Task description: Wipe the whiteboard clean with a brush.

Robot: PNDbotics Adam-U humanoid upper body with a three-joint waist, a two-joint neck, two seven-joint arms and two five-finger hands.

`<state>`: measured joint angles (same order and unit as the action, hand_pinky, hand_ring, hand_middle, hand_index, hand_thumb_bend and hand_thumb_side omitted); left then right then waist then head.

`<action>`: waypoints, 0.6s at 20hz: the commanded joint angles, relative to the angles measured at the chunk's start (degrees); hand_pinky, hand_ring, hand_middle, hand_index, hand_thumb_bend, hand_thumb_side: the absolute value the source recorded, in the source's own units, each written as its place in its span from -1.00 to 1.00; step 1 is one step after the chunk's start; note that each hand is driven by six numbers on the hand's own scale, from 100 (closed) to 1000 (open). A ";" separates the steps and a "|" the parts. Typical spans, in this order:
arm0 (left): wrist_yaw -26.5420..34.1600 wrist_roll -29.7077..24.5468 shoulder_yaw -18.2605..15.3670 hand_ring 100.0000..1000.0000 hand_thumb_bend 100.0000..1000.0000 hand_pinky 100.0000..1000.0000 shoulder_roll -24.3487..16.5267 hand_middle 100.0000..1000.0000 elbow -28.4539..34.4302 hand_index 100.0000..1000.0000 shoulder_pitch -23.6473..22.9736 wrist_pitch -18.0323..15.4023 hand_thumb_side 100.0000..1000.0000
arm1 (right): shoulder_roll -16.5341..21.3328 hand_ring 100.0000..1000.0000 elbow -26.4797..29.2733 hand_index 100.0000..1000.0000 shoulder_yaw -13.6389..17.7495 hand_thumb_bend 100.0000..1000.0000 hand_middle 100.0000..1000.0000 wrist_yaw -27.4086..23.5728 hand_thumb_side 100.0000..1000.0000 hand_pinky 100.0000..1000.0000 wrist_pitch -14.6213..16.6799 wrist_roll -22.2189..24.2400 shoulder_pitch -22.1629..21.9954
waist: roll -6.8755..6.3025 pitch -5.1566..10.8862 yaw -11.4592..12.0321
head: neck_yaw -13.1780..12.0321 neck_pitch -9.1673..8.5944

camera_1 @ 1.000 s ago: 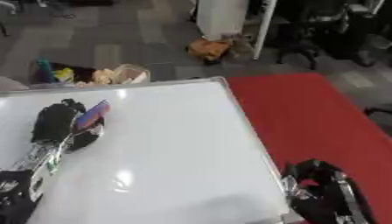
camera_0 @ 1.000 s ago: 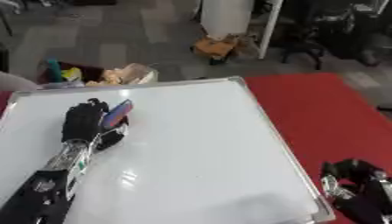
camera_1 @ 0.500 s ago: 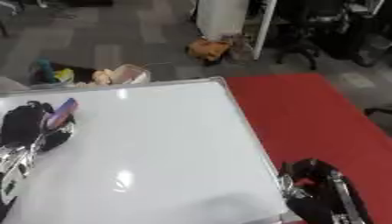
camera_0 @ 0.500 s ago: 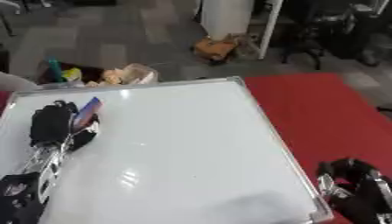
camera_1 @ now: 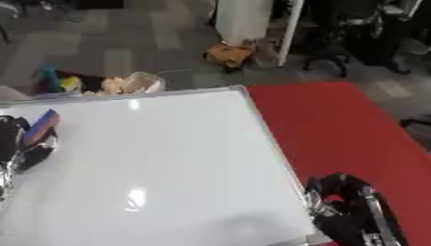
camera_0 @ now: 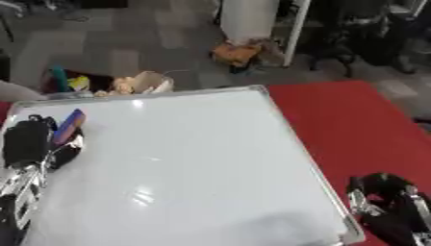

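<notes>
A white whiteboard (camera_0: pixel 194 163) with a silver frame lies flat and fills most of both views; I see no marks on it. My left hand (camera_0: pixel 30 144) is over its left edge, fingers curled round a blue and purple brush (camera_0: pixel 69 127) that sticks out toward the far side. My right hand (camera_0: pixel 389 206) is held off the board's near right corner above the red surface, its fingers curled with nothing in them.
A red table surface (camera_0: pixel 362 129) lies right of the board. Beyond the far edge, on the grey floor, sit a bag with coloured items (camera_0: pixel 109 84), a brown thing (camera_0: pixel 235 52) and chair legs (camera_0: pixel 353 53).
My left hand with the brush has slid left across the board, from left of centre to its left edge. The right hand has stayed put.
</notes>
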<state>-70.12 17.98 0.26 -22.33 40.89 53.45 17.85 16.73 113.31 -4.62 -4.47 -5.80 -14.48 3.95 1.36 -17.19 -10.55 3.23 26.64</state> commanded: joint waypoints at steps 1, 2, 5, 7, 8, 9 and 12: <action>0.81 -0.35 0.13 -0.33 -0.68 -0.40 -0.84 -0.39 -1.30 -0.05 -1.89 -0.06 -0.64 | 0.73 -0.16 0.54 -0.14 0.48 -1.00 -0.42 0.12 -0.99 -0.83 0.04 -0.30 -0.02 | 0.25 0.38 0.15 | 0.31 0.05; 1.20 -0.28 0.18 -0.33 -0.68 -0.40 -0.86 -0.39 -1.00 -0.05 -1.96 -0.10 -0.64 | 0.75 -0.16 0.55 -0.14 0.49 -1.00 -0.42 0.12 -0.99 -0.83 0.04 -0.30 -0.02 | 0.25 0.41 0.16 | 0.32 0.07; 1.83 -0.17 0.35 -0.33 -0.68 -0.40 -0.91 -0.39 -0.67 -0.05 -2.06 -0.09 -0.64 | 0.76 -0.16 0.55 -0.14 0.49 -1.00 -0.42 0.11 -0.99 -0.83 0.04 -0.31 -0.02 | 0.24 0.43 0.16 | 0.33 0.08; 1.96 -0.14 0.40 -0.33 -0.68 -0.40 -0.93 -0.39 -0.64 -0.05 -2.07 -0.08 -0.64 | 0.76 -0.16 0.55 -0.14 0.49 -1.00 -0.42 0.11 -0.99 -0.83 0.04 -0.31 -0.02 | 0.24 0.43 0.16 | 0.33 0.08; 1.99 -0.13 0.41 -0.33 -0.68 -0.40 -0.93 -0.39 -0.64 -0.05 -2.07 -0.08 -0.64 | 0.76 -0.16 0.55 -0.14 0.49 -1.00 -0.42 0.11 -0.99 -0.83 0.04 -0.31 -0.02 | 0.24 0.43 0.16 | 0.33 0.08; 1.96 0.16 0.89 -0.36 -0.82 -0.49 -0.47 -0.48 -0.17 -0.16 -1.61 -0.37 -0.74 | 0.82 -0.16 0.53 -0.14 0.38 -1.00 -0.42 0.04 -0.98 -0.83 0.02 -0.24 -0.02 | 0.23 0.73 0.01 | 0.08 0.23; 3.11 1.99 4.59 -0.35 -0.83 -0.48 0.95 -0.47 3.52 -0.15 -0.26 -2.64 -0.72 | 0.99 -0.16 0.50 -0.14 0.36 -1.00 -0.42 -0.12 -0.98 -0.83 0.04 -0.25 -0.04 | 0.17 1.04 0.22 | 0.13 0.29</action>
<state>-67.45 19.61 3.08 -22.12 43.56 52.96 16.05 16.74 113.31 -4.62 -4.47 -5.86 -14.55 3.69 1.42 -16.93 -10.18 3.36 26.86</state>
